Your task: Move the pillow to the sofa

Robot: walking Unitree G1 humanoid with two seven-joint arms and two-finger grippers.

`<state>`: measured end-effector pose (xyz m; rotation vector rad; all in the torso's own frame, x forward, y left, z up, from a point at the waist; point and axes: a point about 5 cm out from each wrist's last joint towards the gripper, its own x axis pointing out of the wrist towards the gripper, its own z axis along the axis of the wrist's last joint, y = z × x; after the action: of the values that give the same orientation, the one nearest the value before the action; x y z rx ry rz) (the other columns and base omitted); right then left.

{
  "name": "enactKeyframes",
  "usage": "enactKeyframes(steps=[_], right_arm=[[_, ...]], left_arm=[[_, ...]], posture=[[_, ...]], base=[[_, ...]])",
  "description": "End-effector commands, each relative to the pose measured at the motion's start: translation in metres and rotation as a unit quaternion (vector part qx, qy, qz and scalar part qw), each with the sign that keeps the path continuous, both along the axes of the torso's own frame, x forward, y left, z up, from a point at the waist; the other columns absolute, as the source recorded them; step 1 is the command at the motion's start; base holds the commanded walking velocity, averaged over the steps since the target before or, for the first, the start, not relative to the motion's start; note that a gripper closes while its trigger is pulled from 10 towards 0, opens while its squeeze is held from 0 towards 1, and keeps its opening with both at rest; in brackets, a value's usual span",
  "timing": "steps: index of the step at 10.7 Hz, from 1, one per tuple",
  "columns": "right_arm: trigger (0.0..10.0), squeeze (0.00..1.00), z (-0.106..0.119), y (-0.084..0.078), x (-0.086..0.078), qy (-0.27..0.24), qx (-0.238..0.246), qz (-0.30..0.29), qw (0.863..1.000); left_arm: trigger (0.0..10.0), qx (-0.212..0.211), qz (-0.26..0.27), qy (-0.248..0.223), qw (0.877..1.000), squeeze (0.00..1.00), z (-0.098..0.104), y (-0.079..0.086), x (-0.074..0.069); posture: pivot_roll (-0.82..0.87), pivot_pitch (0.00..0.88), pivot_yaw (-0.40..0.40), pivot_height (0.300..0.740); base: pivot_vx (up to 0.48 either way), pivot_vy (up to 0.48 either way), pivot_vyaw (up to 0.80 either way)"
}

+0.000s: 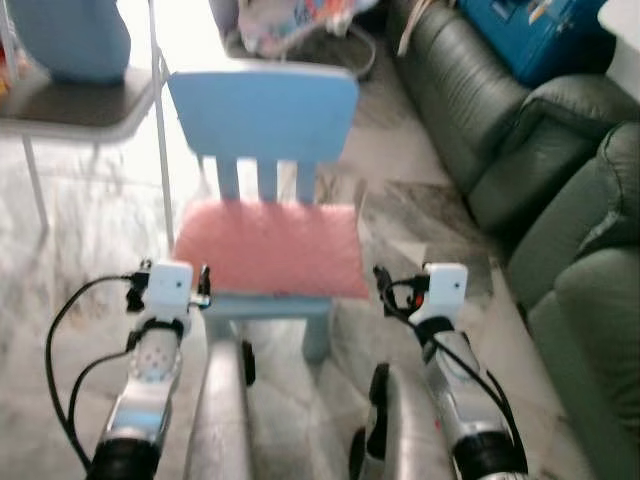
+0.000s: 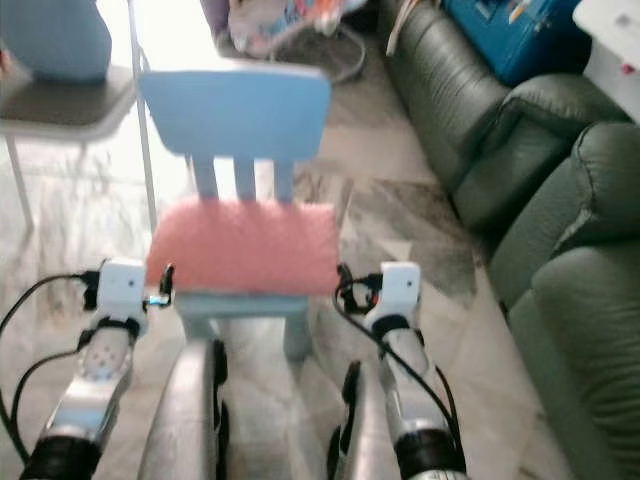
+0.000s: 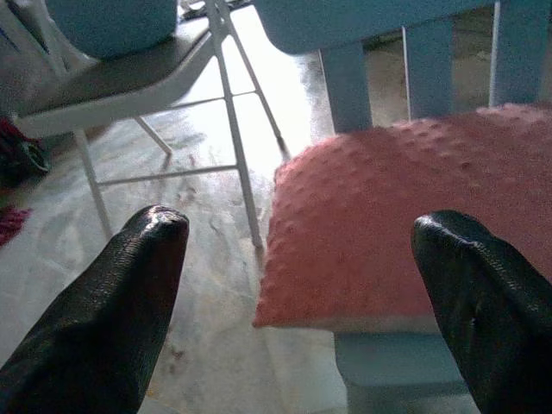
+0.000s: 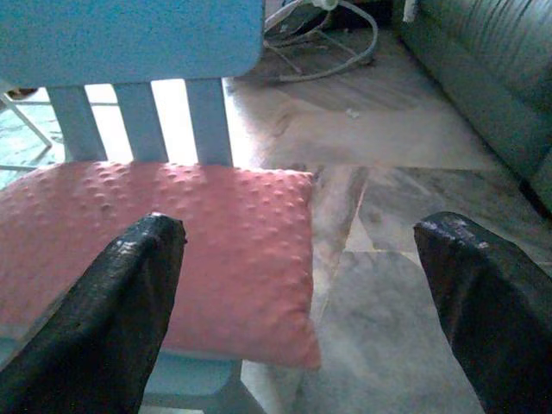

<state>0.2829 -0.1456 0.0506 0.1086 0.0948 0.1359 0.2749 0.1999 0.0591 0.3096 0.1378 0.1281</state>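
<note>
A salmon-pink dotted pillow [image 1: 270, 245] lies flat on the seat of a small light-blue child's chair [image 1: 262, 115] straight ahead. The dark green leather sofa [image 1: 560, 200] runs along the right side. My left gripper [image 3: 302, 233] is open, low before the pillow's left front corner, its fingers [image 3: 142, 267] wide apart and empty. My right gripper [image 4: 302, 233] is open too, in front of the pillow's right front corner [image 4: 293, 336], with nothing between its fingers [image 4: 138, 276]. Neither gripper touches the pillow.
A grey folding chair [image 1: 90, 105] with a pale blue object [image 1: 75, 35] on it stands at the left. A blue case [image 1: 530, 30] rests on the sofa's far end. A wire-framed item with colourful fabric [image 1: 300, 25] sits behind. Marbled floor [image 1: 420, 215] separates chair and sofa.
</note>
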Motion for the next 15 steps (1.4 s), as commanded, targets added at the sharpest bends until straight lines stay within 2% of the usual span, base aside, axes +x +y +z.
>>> enactKeyframes(steps=[1, 8, 15], right_arm=[[10.0, 0.00, -0.0003, -0.0049, -0.0013, 0.003, 0.001, -0.006, 1.000], [10.0, 0.00, 0.0035, -0.0004, -0.0026, -0.009, 0.003, 0.018, 1.000], [10.0, 0.00, 0.0030, -0.0018, -0.0028, -0.005, 0.006, 0.011, 1.000]], left_arm=[[10.0, 0.001, 0.003, 0.009, 1.000, 0.00, -0.0035, -0.0003, -0.0029], [10.0, 0.003, 0.004, 0.012, 1.000, 0.00, -0.0050, -0.0019, -0.0033], [10.0, 0.008, -0.002, 0.016, 1.000, 0.00, -0.0064, -0.0038, -0.0038]], posture=[[0.03, 0.162, -0.058, 0.588], [0.02, 0.169, -0.057, 0.588], [0.02, 0.173, -0.058, 0.588]], base=[[0.000, 0.000, 0.00], [0.000, 0.000, 0.62], [0.349, 0.000, 0.00]])
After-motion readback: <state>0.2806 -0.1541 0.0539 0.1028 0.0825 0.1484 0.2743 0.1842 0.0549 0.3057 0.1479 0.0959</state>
